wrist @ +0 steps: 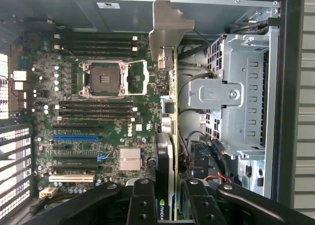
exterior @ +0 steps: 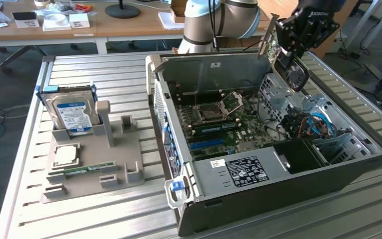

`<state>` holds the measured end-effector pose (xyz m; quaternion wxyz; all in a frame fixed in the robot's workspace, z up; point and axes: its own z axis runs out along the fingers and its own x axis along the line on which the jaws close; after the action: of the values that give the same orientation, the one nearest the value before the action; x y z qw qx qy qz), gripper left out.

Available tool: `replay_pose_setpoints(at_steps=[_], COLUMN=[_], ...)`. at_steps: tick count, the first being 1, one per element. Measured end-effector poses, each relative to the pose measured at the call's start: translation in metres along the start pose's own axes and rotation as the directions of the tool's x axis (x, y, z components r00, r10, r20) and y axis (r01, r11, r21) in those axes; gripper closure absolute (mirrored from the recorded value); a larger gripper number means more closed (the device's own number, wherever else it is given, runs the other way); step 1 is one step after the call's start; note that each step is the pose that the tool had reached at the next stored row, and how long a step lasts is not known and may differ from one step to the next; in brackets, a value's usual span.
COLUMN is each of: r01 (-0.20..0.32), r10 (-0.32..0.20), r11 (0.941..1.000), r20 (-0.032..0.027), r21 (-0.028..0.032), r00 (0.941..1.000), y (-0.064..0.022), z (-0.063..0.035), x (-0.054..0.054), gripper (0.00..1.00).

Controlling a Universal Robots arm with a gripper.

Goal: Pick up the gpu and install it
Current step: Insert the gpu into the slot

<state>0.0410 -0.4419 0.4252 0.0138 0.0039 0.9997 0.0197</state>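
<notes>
You'll see the gpu (wrist: 170, 112) green-edged with a grey bracket; your gripper (wrist: 170, 198) black. Motherboard (wrist: 147, 126) dark green, one blue slot (wrist: 76, 137). Hard drive (exterior: 71, 112) silver, blue label. Table (exterior: 91, 69) ribbed silver.

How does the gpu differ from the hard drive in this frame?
The gpu is clamped in the claw over the open computer case; the hard drive stands in the grey holder on the table. The gpu is dark with a grey bracket; the hard drive is silver with a blue label. Both are flat and held on edge.
</notes>
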Motion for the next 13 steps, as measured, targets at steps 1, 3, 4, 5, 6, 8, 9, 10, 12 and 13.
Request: replay_pose_setpoints(at_steps=[1,3,4,5,6,8,9,10,12,13], r01=[0.0,0.0,0.0,0.0,0.0,0.0,0.0,0.0,0.003,0.009], r10=[0.0,0.0,0.0,0.0,0.0,0.0,0.0,0.0,-0.003,-0.009], r11=[1.0,1.0,1.0,1.0,1.0,1.0,1.0,1.0,1.0,1.0], r20=[0.0,0.0,0.0,0.0,0.0,0.0,0.0,0.0,-0.0001,-0.0003], r21=[0.0,0.0,0.0,0.0,0.0,0.0,0.0,0.0,0.0,-0.0002], r00=[1.0,1.0,1.0,1.0,1.0,1.0,1.0,1.0,1.0,1.0], y=[0.0,0.0,0.0,0.0,0.0,0.0,0.0,0.0,0.0,0.0], z=[0.0,0.0,0.0,0.0,0.0,0.0,0.0,0.0,0.0,0.0], x=[0.0,0.0,0.0,0.0,0.0,0.0,0.0,0.0,0.0,0.0], gripper=[0.73,0.73,0.73,0.73,0.73,0.73,0.73,0.73,0.73,0.73])
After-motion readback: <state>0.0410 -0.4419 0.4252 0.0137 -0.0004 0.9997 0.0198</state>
